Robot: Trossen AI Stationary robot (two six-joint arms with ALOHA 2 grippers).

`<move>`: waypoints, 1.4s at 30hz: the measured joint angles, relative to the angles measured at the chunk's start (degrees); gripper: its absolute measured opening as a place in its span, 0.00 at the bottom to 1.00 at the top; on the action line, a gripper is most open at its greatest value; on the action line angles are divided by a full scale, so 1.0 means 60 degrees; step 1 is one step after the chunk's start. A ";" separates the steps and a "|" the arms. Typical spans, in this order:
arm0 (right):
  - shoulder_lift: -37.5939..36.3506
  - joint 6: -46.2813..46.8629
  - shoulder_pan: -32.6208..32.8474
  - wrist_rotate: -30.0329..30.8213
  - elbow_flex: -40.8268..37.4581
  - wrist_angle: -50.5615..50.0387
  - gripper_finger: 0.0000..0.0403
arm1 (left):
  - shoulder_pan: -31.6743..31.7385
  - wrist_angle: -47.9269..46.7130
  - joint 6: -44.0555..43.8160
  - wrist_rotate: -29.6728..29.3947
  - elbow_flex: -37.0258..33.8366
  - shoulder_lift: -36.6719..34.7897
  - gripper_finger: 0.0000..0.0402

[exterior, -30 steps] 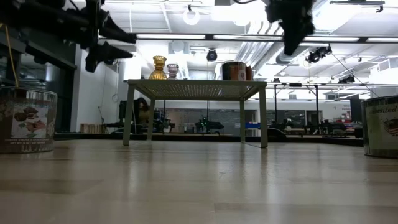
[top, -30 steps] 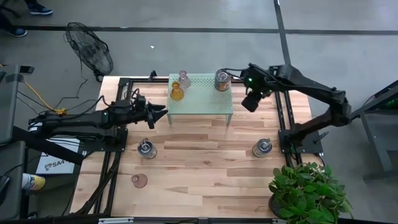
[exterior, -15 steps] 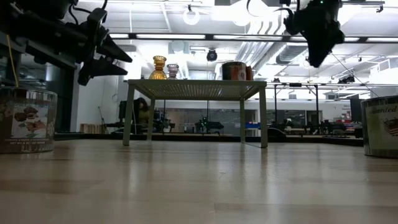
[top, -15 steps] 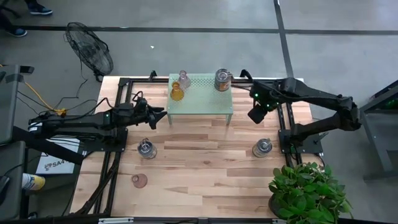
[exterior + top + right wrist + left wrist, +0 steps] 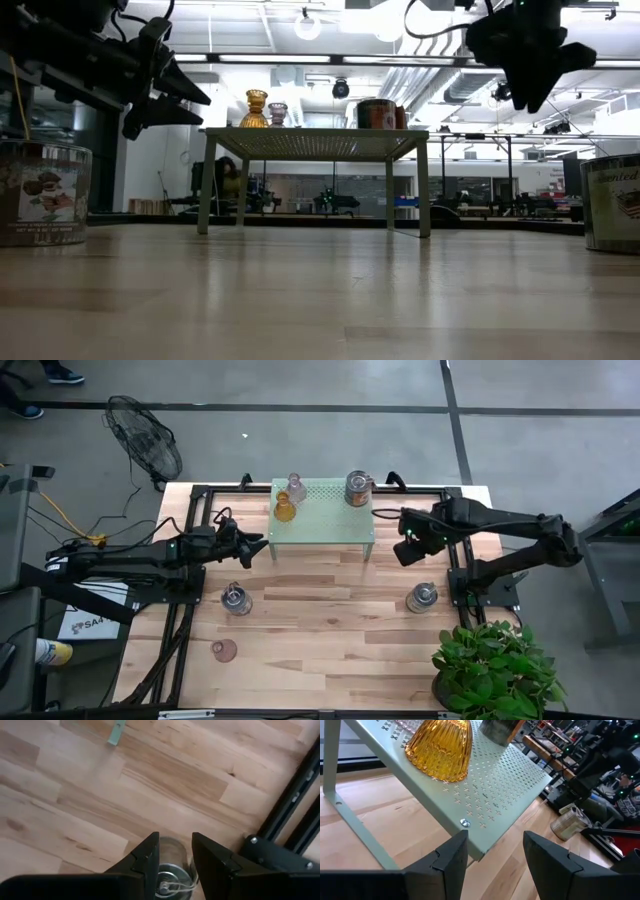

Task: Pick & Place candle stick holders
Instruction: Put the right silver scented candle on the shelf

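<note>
Right hand (image 5: pixel 405 550) dropped beside stand (image 5: pixel 330 520), over silvery holder (image 5: pixel 172 879).

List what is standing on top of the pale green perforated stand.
On the green stand: an amber glass holder, a clear glass holder behind it, and a metal cup holder. No view shows what the cup contains.

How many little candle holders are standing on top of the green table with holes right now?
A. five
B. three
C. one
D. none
B: on the green stand sit an amber-orange glass holder, a clear glass holder and a silvery metal holder; the other holders stand on the wooden table.
</note>
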 joint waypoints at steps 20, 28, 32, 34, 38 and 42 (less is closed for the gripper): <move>0.0357 0.4629 0.1921 0.0594 0.0007 -0.0280 0.27 | 0.0000 0.0006 0.0000 0.0000 0.0000 0.0000 0.46; 0.0888 0.5346 0.2478 -0.0005 -0.0013 -0.0526 0.27 | 0.0000 0.0007 0.0000 0.0000 0.0000 0.0000 0.46; 0.0808 0.5911 0.2704 -0.0563 -0.0640 -0.0095 0.27 | 0.0000 0.0007 0.0000 0.0000 0.0000 0.0000 0.46; 0.0699 0.6107 0.2758 -0.0640 -0.0894 0.0352 0.27 | 0.0000 0.0011 0.0000 0.0000 0.0000 0.0000 0.46; 0.0567 0.6437 0.2762 -0.0715 -0.1373 0.0728 0.27 | 0.0000 0.0010 0.0000 0.0000 0.0000 0.0000 0.46; 0.0561 0.6478 0.2762 -0.1091 -0.1853 0.1135 0.27 | 0.0000 0.0009 0.0000 0.0000 0.0000 0.0000 0.46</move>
